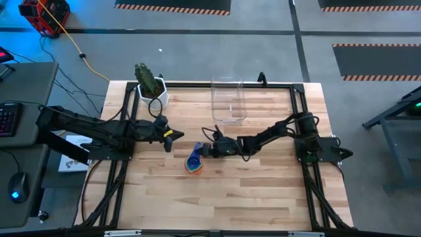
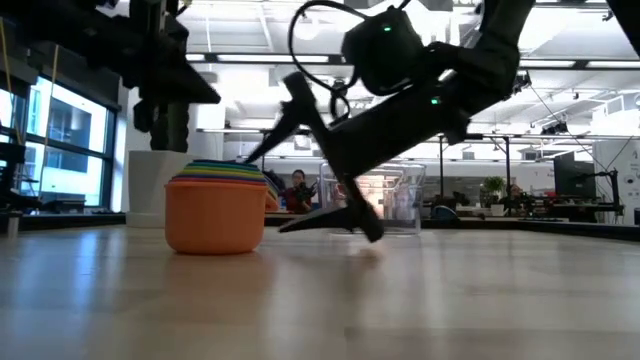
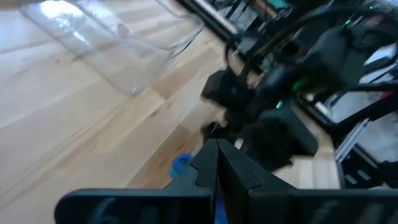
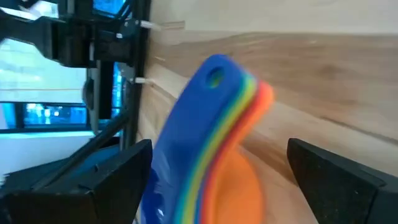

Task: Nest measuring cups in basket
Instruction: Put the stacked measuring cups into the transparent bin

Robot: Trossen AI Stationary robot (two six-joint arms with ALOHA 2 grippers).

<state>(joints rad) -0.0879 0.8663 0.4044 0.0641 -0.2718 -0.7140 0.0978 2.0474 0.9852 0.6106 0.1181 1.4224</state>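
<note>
My overhead camera looks straight down on the whole worktop (image 1: pixel 217 191); my low one looks level across it. Both wrist cameras sit close, sharing the nested measuring cups (image 4: pixel 211 155) with them.

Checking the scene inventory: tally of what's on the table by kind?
Cup stacks: 1, nested cups, orange on the outside, number of cups cannot be told
Baskets: 1, clear basket, nothing seen in it
Plant pots: 1, white pot with a cactus
Total: 3
</note>
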